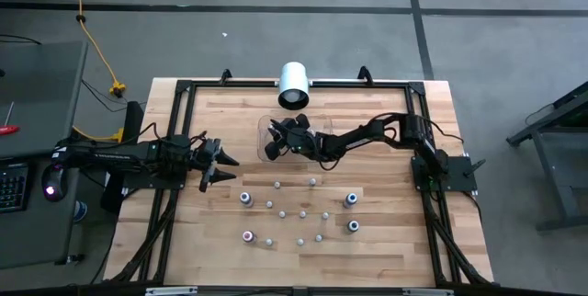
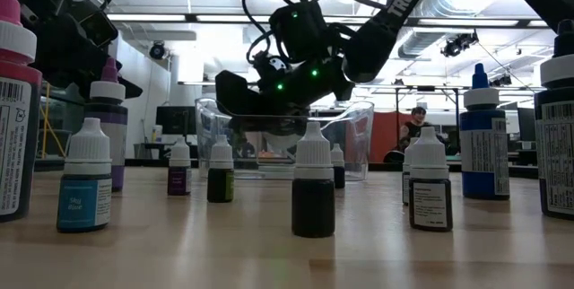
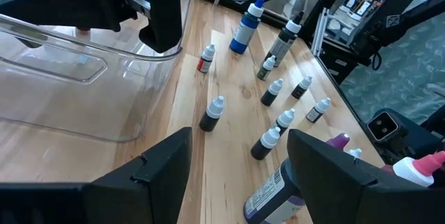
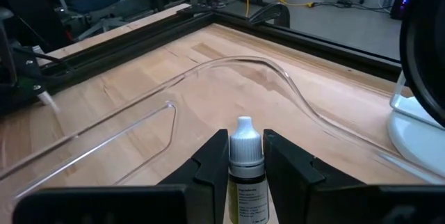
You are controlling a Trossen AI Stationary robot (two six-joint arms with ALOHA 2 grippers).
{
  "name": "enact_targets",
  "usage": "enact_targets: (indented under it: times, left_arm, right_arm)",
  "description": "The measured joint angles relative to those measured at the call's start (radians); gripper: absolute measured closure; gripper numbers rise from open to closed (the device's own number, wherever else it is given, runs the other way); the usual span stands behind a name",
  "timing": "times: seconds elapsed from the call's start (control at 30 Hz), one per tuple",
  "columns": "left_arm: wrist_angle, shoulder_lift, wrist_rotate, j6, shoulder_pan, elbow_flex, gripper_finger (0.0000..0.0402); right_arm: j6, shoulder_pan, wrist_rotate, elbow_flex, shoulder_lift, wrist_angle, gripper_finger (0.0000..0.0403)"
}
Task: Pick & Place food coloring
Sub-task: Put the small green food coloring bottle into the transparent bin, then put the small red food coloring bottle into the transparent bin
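Right end effector (image 4: pixel 243 158) is pinching a small dark food coloring bottle with white cap (image 4: pixel 245 172) by its body, over the clear shallow plastic tray (image 4: pixel 229 67). Likely light, rigid, slick; gripping below the cap suits. Left end effector (image 1: pixel 220 161) is waiting spread above the wooden surface (image 1: pixel 386 241).

Surface: wooden table (image 1: pixel 386 241) | on it: food coloring bottles (image 1: pixel 301 213), clear tray (image 1: pixel 266 130), seemingly white cylinder (image 1: pixel 294 85)

Food coloring bottles (image 1: pixel 300 213), upright, scattered on tabletop (image 1: pixel 386 250).
One white-capped dark bottle (image 4: pixel 245 172) upright between right end effector (image 4: pixel 245 156) fingers.
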State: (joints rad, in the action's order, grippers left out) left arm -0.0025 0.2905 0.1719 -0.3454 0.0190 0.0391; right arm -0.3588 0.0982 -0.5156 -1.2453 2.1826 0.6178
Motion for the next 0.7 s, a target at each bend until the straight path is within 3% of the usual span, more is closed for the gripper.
enact_targets:
  times: [0.7]
  left_arm:
    - [0.0, 0.0, -0.001, 0.0, 0.0, 0.0, 0.0167]
  right_arm:
    - [0.079, -0.005, -0.01, 0.001, -0.005, 0.035, 0.0279]
